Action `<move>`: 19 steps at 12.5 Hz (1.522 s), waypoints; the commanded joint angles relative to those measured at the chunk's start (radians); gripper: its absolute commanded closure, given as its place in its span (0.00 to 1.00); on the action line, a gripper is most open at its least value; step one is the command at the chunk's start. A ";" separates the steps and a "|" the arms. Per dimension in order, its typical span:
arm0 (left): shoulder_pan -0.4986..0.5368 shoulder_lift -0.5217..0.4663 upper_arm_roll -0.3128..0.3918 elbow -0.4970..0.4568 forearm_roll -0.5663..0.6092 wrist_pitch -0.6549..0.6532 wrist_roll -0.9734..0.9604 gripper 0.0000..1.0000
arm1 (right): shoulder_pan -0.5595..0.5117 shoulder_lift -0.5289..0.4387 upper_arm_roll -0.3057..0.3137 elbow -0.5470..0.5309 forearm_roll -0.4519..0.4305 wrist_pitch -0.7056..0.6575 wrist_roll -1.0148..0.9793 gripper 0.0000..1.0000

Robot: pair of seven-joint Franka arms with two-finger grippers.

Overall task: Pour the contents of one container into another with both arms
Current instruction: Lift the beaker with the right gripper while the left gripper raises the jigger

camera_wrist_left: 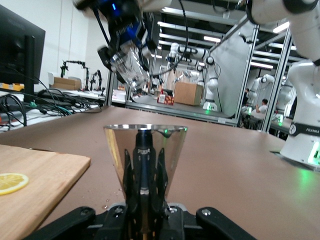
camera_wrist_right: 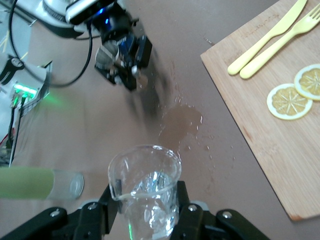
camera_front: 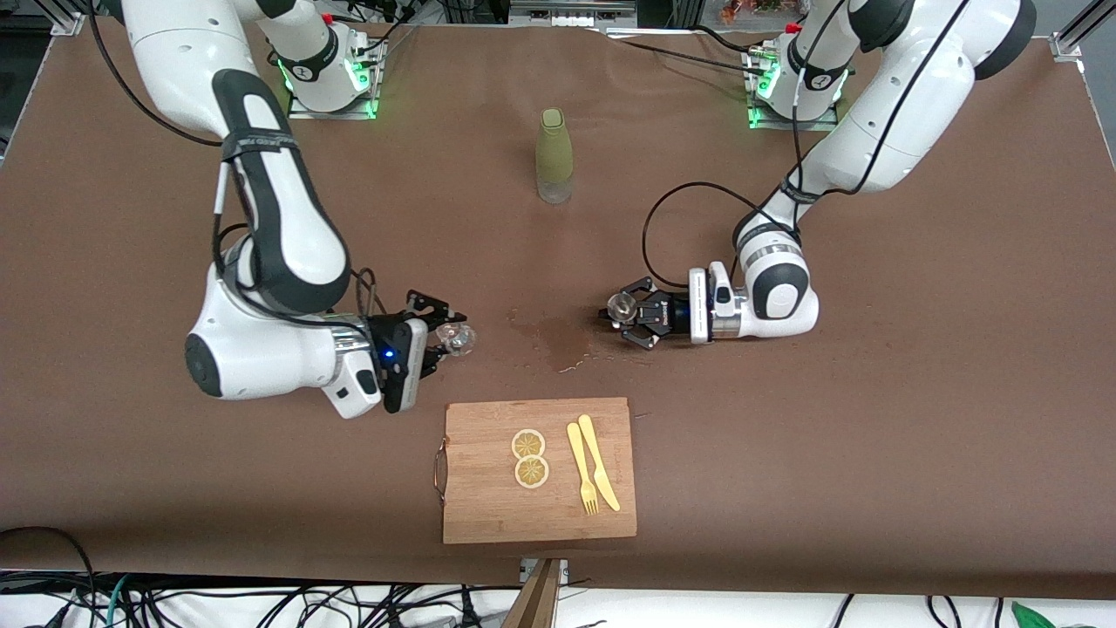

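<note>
Already a wet patch darkens the brown worktop between the arms, so tipping with the vessels well apart would likely spill more. The right end effector is clamped on the tiny clear glass cup, about ten o'clock of the wooden board; the left end effector grips the shiny steel hourglass jigger upright, at the board's one o'clock.
</note>
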State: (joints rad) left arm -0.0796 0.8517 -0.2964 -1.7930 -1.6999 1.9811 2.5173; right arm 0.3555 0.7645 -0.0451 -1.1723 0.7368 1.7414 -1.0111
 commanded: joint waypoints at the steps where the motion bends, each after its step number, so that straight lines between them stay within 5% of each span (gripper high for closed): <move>1: -0.038 0.035 0.005 0.069 -0.053 0.042 0.006 1.00 | 0.054 0.001 -0.010 0.017 -0.020 0.044 0.097 0.77; 9: -0.135 0.099 0.014 0.184 -0.141 0.097 0.006 1.00 | 0.129 -0.037 -0.006 0.007 -0.019 0.081 0.366 0.77; 19: -0.146 0.112 0.014 0.205 -0.156 0.122 0.029 1.00 | 0.183 -0.050 -0.002 -0.064 -0.005 0.121 0.512 0.78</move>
State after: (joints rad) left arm -0.2020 0.9427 -0.2917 -1.6282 -1.8074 2.0922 2.5196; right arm 0.5137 0.7403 -0.0448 -1.2012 0.7305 1.8406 -0.5381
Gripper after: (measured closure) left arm 0.912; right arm 0.511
